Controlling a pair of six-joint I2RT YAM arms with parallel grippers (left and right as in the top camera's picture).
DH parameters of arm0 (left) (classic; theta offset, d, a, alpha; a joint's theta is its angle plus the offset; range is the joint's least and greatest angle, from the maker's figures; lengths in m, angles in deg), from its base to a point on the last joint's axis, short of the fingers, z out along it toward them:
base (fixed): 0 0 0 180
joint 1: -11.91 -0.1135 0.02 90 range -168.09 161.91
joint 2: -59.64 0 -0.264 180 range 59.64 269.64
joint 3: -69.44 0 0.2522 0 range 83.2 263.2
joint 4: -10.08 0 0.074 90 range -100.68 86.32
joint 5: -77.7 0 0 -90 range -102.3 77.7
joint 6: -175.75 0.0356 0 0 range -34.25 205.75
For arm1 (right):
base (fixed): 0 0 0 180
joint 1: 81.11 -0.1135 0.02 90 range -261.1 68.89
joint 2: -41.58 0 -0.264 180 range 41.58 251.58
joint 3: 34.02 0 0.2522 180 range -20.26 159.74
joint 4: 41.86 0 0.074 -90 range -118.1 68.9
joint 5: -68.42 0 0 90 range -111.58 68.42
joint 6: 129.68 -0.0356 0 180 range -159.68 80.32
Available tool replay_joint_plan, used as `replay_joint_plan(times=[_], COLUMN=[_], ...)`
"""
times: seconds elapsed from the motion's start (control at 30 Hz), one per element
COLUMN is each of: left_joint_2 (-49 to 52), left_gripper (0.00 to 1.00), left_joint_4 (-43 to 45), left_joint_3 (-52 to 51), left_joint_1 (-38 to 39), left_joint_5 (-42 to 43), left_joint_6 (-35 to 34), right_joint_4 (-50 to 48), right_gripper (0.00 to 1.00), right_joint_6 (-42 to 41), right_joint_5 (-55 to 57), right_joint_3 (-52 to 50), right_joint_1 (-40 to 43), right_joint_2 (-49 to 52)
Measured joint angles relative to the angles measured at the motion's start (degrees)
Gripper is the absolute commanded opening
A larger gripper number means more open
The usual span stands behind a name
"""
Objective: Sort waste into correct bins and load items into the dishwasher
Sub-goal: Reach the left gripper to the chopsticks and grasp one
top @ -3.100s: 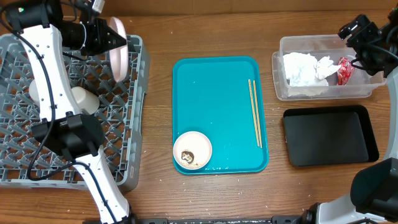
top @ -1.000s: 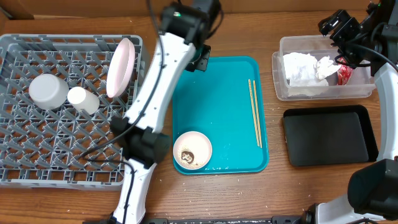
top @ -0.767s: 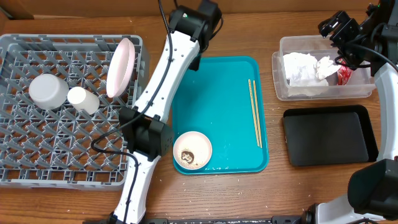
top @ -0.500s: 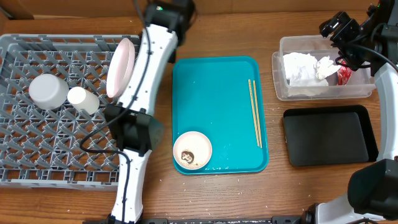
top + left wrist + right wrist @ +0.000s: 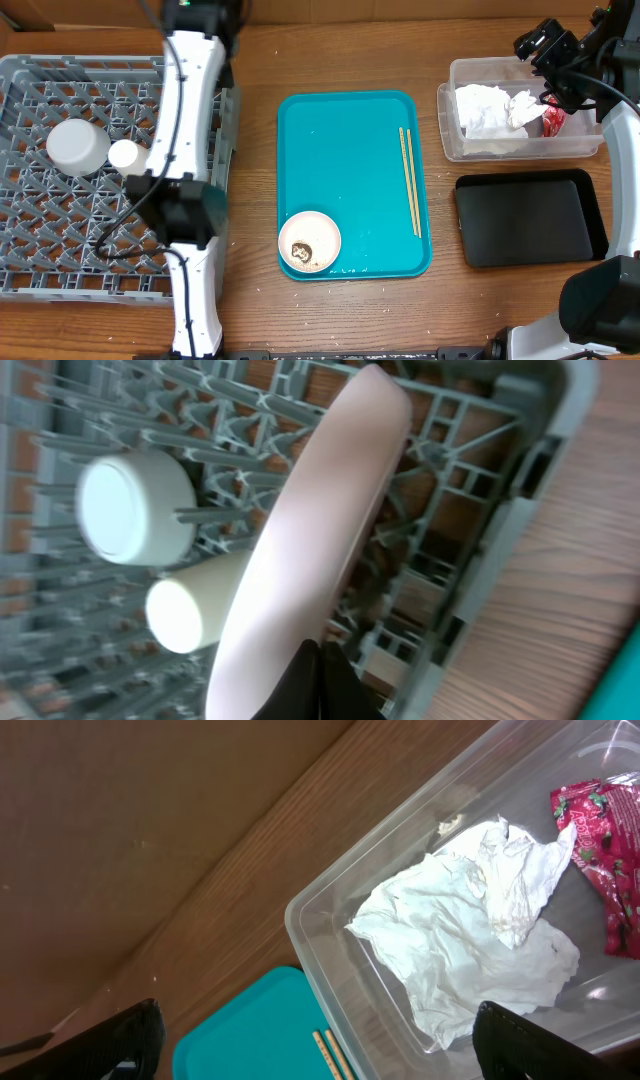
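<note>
Two pinched-shut fingers of the left gripper point(image 5: 318, 685) had swung back from the teal tray point(image 5: 350, 150) and hung empty over the plate point(image 5: 310, 550), which stood on edge in the rack point(image 5: 520, 490) beside a cup point(image 5: 185, 615) and an upturned bowl point(image 5: 135, 510). The right gripper point(image 5: 320, 1038) gaped wide above the tub point(image 5: 452, 130). One dirty bowl point(image 5: 309, 241) and the chopsticks point(image 5: 410, 180) still waited on the tray.

The left arm point(image 5: 185, 110) stands as a long white link rising from a black joint at the lower left of the overhead frame to the top edge, with its wrist at the upper left. The left gripper point(image 5: 318, 675) has its jaws closed, dark tips meeting at the bottom centre of the wrist view. The right arm point(image 5: 625, 150) runs up the right edge to the upper right corner. The right gripper point(image 5: 320, 1035) has its jaws spread wide, one fingertip point(image 5: 125, 1035) at each lower corner.
</note>
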Motion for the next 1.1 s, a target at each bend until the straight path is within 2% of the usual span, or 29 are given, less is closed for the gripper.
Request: replay_joint_plan(times=[0.17, 0.27, 0.4, 0.5, 0.57, 0.6, 0.83, 1.0, 1.1], left_joint_2=[-4.9, -6.3, -6.5, -6.5, -6.5, -6.5, -5.9, -3.1, -0.4], left_gripper=[0.05, 0.15, 0.61, 0.82, 0.97, 1.0, 0.99, 0.98, 0.89], left_joint_4=[1.4, 3.9, 7.0, 9.0, 10.4, 11.1, 14.5, 14.6, 14.6], left_joint_3=[0.0, 0.0, 0.0, 0.0, 0.0, 0.0, 0.0, 0.0, 0.0], left_joint_1=[-4.7, -6.1, -4.3, -0.8, 1.9, 3.5, 13.6, 18.6, 20.6], left_joint_5=[15.7, 29.0, 46.3, 53.9, 55.8, 56.0, 51.5, 48.5, 46.5], left_joint_6=[1.2, 4.9, 11.2, 14.0, 15.2, 15.7, 15.5, 14.0, 12.8], right_joint_4=[0.0, 0.0, 0.8, 2.3, 3.5, 3.9, 4.7, 4.5, 4.4], right_gripper=[1.0, 1.0, 1.0, 1.0, 1.0, 1.0, 1.0, 1.0, 1.0], right_joint_6=[0.0, 0.0, 0.0, 0.0, 0.1, 0.2, 3.2, 3.5, 2.8], right_joint_5=[0.0, 0.0, 0.0, 0.0, 0.0, 0.0, 1.1, 6.8, 9.8], right_joint_3=[0.0, 0.0, 0.0, 0.0, 0.0, 0.0, -0.2, -0.7, -0.7], right_joint_1=[0.0, 0.0, 0.0, -0.1, -0.3, -0.5, -7.4, -13.5, -14.4], right_joint_2=[0.0, 0.0, 0.0, 0.0, 0.0, 0.0, 0.0, 0.0, 0.0])
